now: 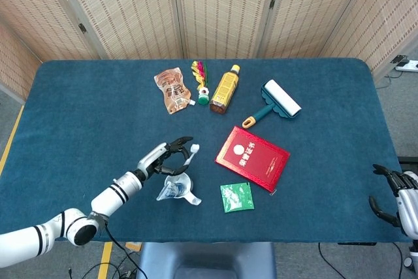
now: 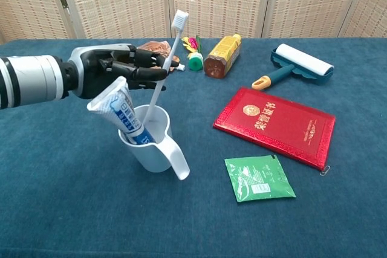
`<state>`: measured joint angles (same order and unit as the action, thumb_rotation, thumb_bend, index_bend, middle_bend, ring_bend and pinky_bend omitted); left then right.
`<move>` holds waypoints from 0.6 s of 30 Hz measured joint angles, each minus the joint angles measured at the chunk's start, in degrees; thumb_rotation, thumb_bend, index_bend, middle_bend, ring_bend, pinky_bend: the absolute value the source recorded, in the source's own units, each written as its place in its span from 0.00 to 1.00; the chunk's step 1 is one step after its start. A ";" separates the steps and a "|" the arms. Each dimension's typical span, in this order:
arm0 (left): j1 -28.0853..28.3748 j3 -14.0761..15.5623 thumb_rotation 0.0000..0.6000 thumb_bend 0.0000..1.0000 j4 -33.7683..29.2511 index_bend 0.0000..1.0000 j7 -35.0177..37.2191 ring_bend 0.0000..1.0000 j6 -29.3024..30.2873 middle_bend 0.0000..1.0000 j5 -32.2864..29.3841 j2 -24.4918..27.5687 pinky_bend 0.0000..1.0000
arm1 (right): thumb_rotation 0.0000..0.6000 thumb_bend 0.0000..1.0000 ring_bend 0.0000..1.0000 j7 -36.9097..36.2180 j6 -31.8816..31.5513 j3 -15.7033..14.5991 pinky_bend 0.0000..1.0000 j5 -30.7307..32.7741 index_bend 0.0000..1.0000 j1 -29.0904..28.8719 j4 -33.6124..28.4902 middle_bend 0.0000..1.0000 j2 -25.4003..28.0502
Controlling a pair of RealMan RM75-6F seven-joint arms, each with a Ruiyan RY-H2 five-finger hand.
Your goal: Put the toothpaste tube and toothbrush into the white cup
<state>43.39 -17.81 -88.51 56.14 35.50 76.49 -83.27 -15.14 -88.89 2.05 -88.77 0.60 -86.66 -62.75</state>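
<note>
The white cup (image 2: 152, 149) stands near the table's front and leans to the left; the head view shows the cup (image 1: 181, 185) too. A blue-and-white toothpaste tube (image 2: 116, 112) sticks out of it, slanting left. The white toothbrush (image 2: 163, 74) has its lower end inside the cup and its bristle head up and to the right. My left hand (image 2: 118, 69) pinches the toothbrush shaft well above the cup, and also shows as left hand (image 1: 171, 155) from above. My right hand (image 1: 397, 199) hangs off the table's right front corner, fingers apart, holding nothing.
A red booklet (image 2: 275, 124) and a green packet (image 2: 259, 178) lie right of the cup. At the back are a lint roller (image 2: 297, 64), an amber bottle (image 2: 221, 55), a small colourful toy (image 2: 192, 49) and a brown pouch (image 1: 173, 89).
</note>
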 measured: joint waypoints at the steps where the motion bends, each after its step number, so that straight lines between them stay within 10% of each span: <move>1: -0.06 0.02 1.00 0.42 -0.03 0.63 0.34 0.01 0.40 0.10 0.17 -0.02 0.14 | 1.00 0.31 0.24 0.04 -0.01 0.01 0.24 -0.08 0.17 -0.05 -0.03 0.28 0.00; 14: -0.33 2.76 1.00 0.42 -0.25 0.60 2.86 0.01 3.32 0.10 3.36 0.37 0.14 | 1.00 0.31 0.24 -0.44 -0.48 -0.12 0.24 -0.07 0.17 0.25 0.24 0.28 -0.07; 18: -0.39 3.93 1.00 0.42 -0.08 0.31 3.93 0.00 3.91 0.07 4.93 0.79 0.14 | 1.00 0.31 0.24 -0.54 -0.61 -0.13 0.24 -0.31 0.17 0.24 0.31 0.28 -0.11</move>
<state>43.00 -13.88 -88.59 60.07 39.41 81.42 -82.48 -15.68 -89.50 1.92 -89.07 0.84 -86.35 -62.86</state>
